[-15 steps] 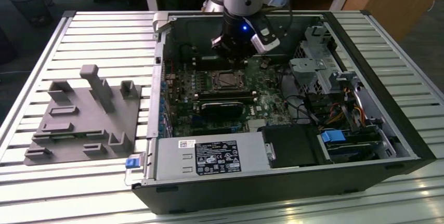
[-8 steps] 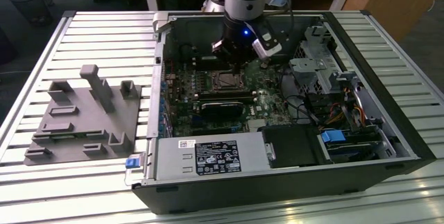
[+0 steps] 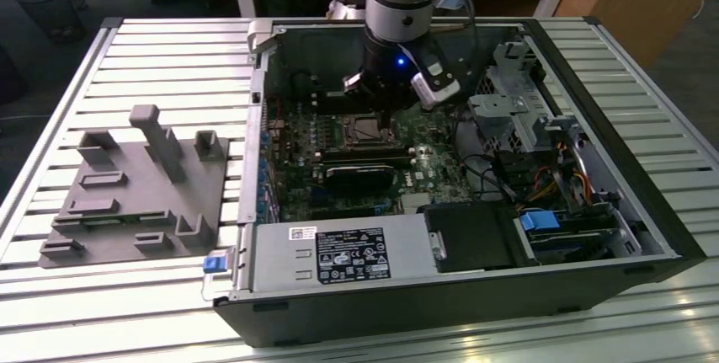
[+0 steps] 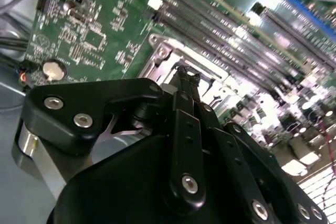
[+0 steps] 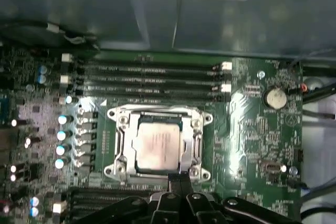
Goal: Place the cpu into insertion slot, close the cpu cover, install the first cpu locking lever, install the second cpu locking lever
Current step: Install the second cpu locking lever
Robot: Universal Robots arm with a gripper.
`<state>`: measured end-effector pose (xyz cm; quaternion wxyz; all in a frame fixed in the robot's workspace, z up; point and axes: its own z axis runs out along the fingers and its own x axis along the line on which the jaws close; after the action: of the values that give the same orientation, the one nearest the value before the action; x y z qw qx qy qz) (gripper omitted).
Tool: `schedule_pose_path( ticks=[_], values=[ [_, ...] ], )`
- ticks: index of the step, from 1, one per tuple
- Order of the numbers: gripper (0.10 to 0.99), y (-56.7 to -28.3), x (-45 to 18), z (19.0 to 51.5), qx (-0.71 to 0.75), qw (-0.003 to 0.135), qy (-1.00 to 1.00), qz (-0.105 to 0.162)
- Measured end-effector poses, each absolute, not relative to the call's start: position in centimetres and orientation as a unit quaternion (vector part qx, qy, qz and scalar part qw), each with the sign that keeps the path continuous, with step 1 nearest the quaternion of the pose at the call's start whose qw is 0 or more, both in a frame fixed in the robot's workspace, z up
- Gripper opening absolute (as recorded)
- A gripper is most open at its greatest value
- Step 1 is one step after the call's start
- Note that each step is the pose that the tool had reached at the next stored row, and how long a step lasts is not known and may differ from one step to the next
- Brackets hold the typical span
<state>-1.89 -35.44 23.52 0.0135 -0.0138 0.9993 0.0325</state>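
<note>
Over on the exterior view's left, a grey fixture block [image 3: 141, 190] sits on the slatted table [image 3: 67, 312], well apart from where I work. Moving right, the open computer case [image 3: 450, 296] lies on its side with the green motherboard [image 3: 295, 169] facing up, and my arm comes down into it from the far side. My end effector [image 3: 386, 104] hangs just above the board, directly beside the insertion slot [image 3: 362, 130].

In the first wrist view the cpu [image 5: 157, 147] lies flat in that slot, its silver face showing through the window of the cpu cover [image 5: 119, 145], which looks to be lying down over it. My end effector [image 5: 180, 182] has its tips drawn close together, with nothing visibly held between them, and they sit at one edge of the cover frame, nearer the right-hand end of that side. The socket lies straight ahead of my tips, the memory slots [image 5: 149, 80] beyond its far side.

I cannot tell from these views whether either locking lever is latched, nor whether my tips are touching the frame.
</note>
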Motion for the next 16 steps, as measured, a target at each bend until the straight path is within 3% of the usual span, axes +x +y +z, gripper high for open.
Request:
schedule_pose_path(
  ticks=[16],
  values=[
    [0.106, -36.9, -3.7, 23.2, -0.014, 0.013, 0.999, 0.033]
  ],
)
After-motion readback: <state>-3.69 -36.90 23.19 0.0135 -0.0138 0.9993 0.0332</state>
